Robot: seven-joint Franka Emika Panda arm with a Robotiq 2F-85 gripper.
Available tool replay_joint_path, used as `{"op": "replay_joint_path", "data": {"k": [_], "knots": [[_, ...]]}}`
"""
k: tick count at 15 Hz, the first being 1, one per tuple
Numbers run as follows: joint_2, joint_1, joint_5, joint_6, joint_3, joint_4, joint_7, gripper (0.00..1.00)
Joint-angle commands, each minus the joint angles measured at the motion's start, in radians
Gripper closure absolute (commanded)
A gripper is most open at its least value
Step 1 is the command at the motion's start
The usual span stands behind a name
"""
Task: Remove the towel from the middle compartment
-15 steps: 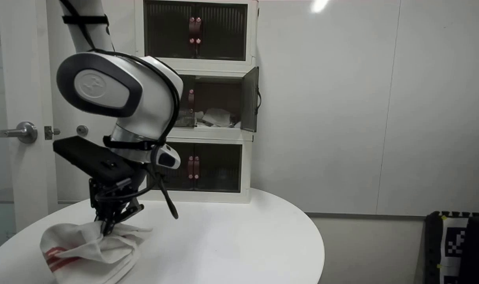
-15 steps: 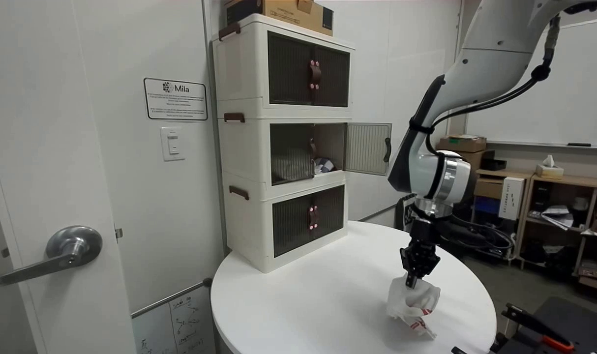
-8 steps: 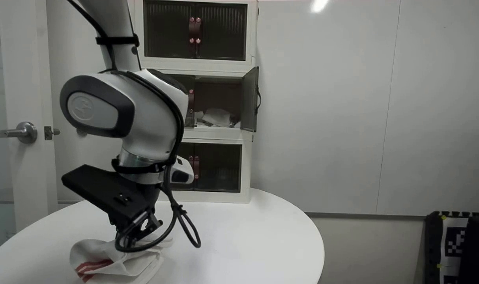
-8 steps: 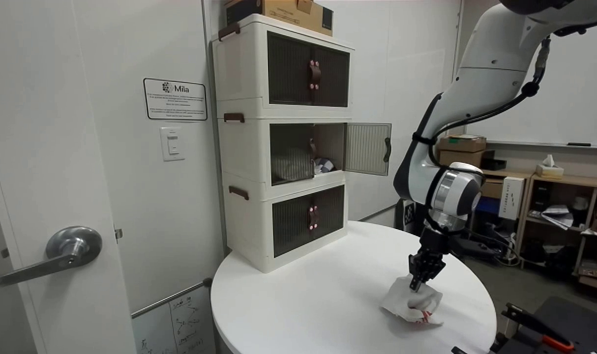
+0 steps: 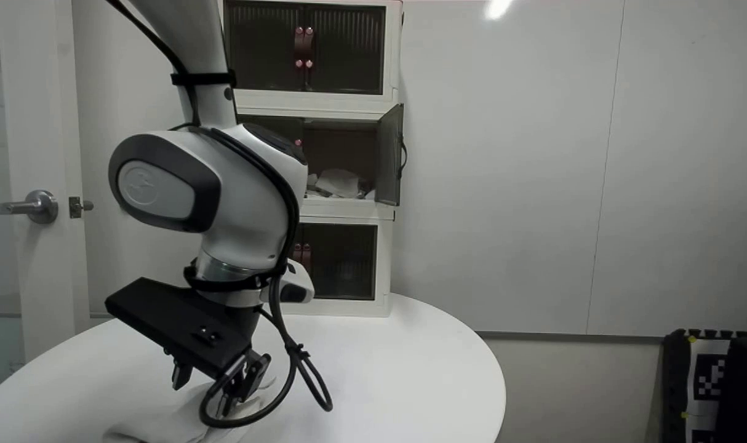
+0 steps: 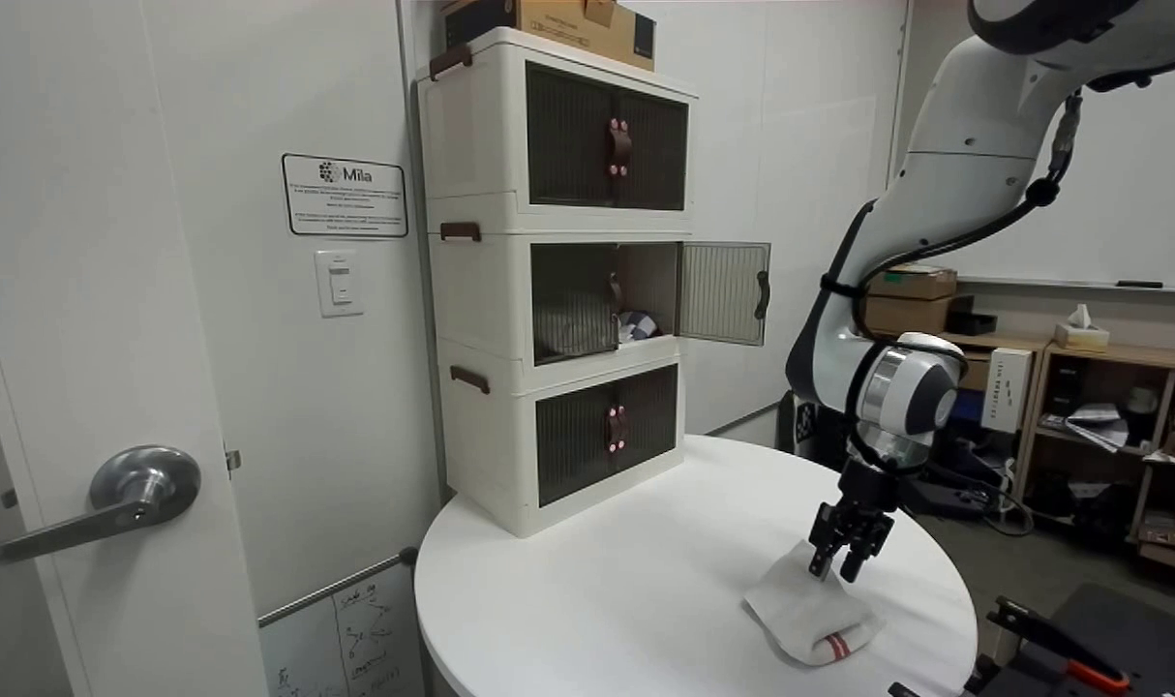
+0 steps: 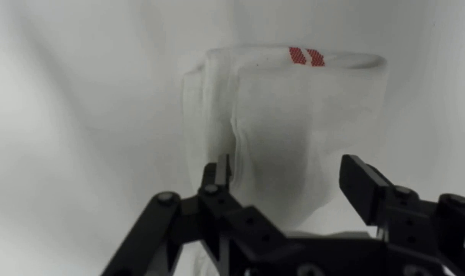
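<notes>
A white towel (image 6: 805, 610) with red stripes lies folded on the round table, low in both exterior views. It spreads under the wrist camera too, where the towel (image 7: 278, 115) shows its red stripes at the far edge. My gripper (image 7: 286, 163) stands open just over it, fingers well apart; the left one touches or nearly touches a fold. In an exterior view, the gripper (image 6: 835, 573) points down at the towel's edge. The cabinet's middle compartment (image 5: 343, 147) has one door swung aside, with a whitish cloth (image 5: 339, 183) and a checkered cloth (image 6: 638, 325) inside.
The swung-out glass door (image 6: 725, 293) juts from the cabinet's middle level. The upper and lower compartments have their doors closed. The cabinet stands on the white round table (image 6: 587, 581). A dark surface with tools (image 6: 1081, 639) lies beyond the table's near right edge.
The gripper has come down toward the table and its fingers have spread, letting go of the towel. The bunched towel has settled flatter. Compartment and door look the same.
</notes>
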Motion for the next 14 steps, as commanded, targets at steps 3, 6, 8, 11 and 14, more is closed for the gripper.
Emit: {"op": "replay_joint_path", "data": {"k": [3, 6, 8, 11, 14], "knots": [[-0.107, 0.172, -0.227, -0.046, -0.133, -0.07, 0.301, 0.0], [-0.23, 0.277, -0.398, -0.093, -0.211, -0.105, 0.518, 0.0], [-0.316, 0.327, -0.515, -0.095, -0.237, -0.11, 0.646, 0.0], [-0.437, 0.312, -0.768, -0.132, -0.206, -0.084, 0.867, 0.0], [-0.539, 0.317, -0.93, -0.328, -0.189, 0.0, 0.996, 0.0]]}}
